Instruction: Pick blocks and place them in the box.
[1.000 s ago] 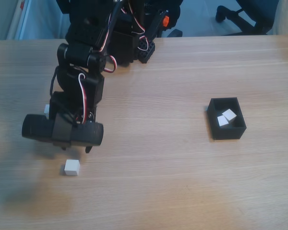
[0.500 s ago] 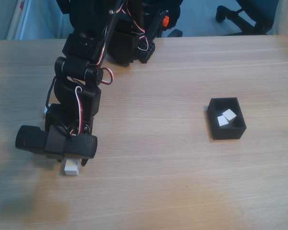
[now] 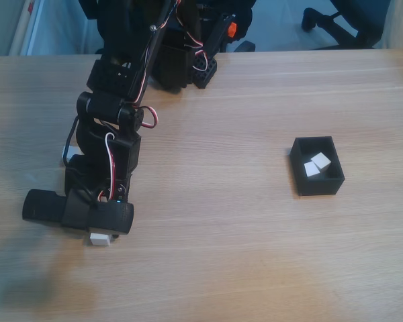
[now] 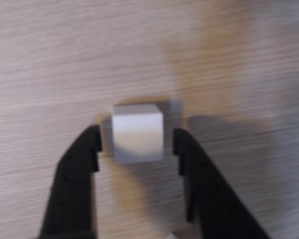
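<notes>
White cube (image 4: 138, 133) between black fingers (image 4: 78, 169)

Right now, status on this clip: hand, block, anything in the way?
Hand open, fingers straddling small white cube on the wooden table. Two white cubes already in the black tray. Nothing blocking.

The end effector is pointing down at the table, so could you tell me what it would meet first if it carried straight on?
Most likely the white block between its fingers, or the table beneath.
</notes>
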